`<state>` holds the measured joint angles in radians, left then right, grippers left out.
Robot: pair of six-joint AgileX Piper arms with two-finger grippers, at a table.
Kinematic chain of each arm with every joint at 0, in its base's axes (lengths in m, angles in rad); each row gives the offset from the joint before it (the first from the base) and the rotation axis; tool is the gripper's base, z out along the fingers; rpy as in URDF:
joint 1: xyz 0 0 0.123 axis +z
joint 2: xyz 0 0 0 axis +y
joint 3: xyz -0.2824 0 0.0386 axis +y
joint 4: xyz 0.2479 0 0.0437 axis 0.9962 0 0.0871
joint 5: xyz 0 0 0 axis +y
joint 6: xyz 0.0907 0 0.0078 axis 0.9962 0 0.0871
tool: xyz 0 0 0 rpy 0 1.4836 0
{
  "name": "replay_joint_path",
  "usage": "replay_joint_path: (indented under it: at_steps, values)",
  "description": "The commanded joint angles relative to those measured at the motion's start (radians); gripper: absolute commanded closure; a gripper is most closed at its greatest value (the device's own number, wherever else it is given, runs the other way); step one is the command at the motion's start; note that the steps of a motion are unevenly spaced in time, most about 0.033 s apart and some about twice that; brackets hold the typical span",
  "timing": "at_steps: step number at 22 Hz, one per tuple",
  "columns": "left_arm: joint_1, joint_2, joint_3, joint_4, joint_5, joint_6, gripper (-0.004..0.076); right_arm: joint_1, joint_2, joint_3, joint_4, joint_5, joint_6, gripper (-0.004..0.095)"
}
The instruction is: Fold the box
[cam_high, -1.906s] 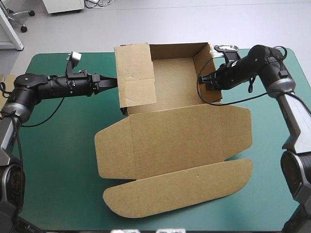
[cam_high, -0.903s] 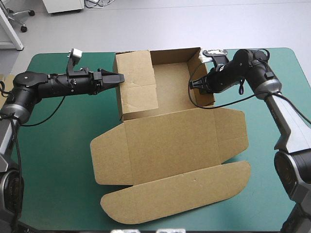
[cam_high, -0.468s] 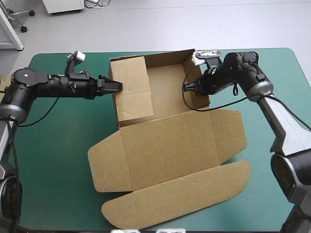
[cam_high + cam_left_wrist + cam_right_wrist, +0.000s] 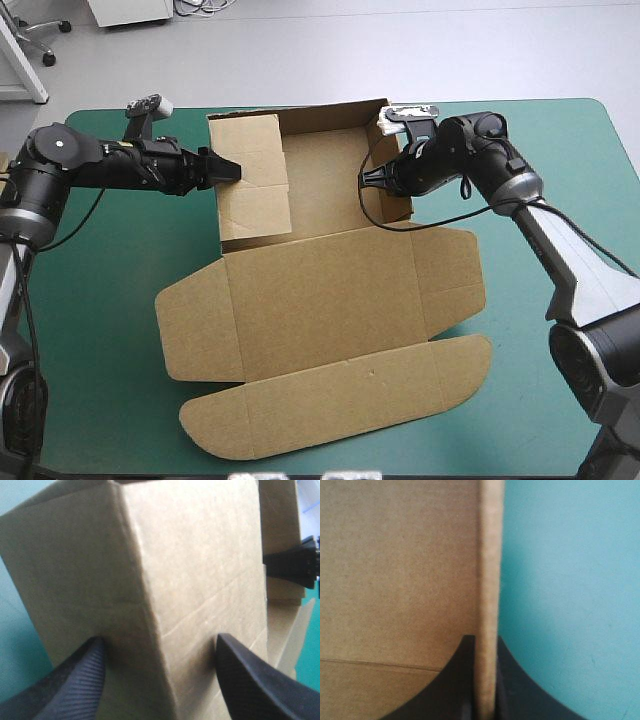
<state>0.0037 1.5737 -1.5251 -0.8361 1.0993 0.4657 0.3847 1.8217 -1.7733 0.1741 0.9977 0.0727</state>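
Note:
The brown box (image 4: 330, 290) lies on the teal-green cover, its far part a tray with raised walls and its lid flat toward the near edge. My left gripper (image 4: 228, 168) is open at the tray's left wall (image 4: 250, 180). In the left wrist view its fingers (image 4: 235, 670) stand apart, straddling the wall's folded corner (image 4: 150, 580), tips against the board. My right gripper (image 4: 368, 178) is shut on the right wall (image 4: 395, 200); the right wrist view shows the wall's edge (image 4: 490, 555) pinched between the fingers. The right gripper (image 4: 287, 567) also shows beyond the left wall.
The lid's side flaps (image 4: 190, 330) and long rounded front flap (image 4: 340, 400) lie flat, reaching near the table's front edge. Bare teal-green cover (image 4: 120, 260) lies left of the box, and more to its right (image 4: 560, 350).
Both arms have moved left and the whole box has slid left with them, turning slightly. The right gripper stays shut on the right wall; the left gripper has opened at the left wall.

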Motion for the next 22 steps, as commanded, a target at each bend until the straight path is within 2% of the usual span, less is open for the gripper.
replay_joint_path:
  at_steps: [1, 8, 11, 13, 16, 22]
  values:
    - [-0.055, -0.046, -0.042, 0.069, -0.074, -0.062, 0.0274, 0.023, -0.055, -0.029, 0.023, -0.070, 0.037, 0.0930]
    - [-0.178, -0.046, -0.042, 0.402, -0.172, -0.229, 0.0288, 0.054, -0.057, -0.031, -0.026, -0.049, 0.084, 0.0920]
    - [-0.208, -0.038, -0.042, 0.462, -0.186, -0.279, 0.0292, 0.090, -0.057, -0.042, -0.061, -0.049, 0.104, 0.0920]
    - [-0.220, -0.032, -0.042, 0.508, -0.181, -0.329, 0.0292, 0.126, -0.057, -0.062, -0.106, -0.047, 0.133, 0.0920]
    - [-0.259, -0.032, -0.042, 0.695, -0.176, -0.449, 0.0293, 0.176, -0.057, -0.089, -0.202, -0.032, 0.181, 0.0920]
    - [-0.303, -0.020, -0.042, 0.854, -0.197, -0.563, 0.0298, 0.201, -0.057, -0.091, -0.313, -0.011, 0.229, 0.0920]
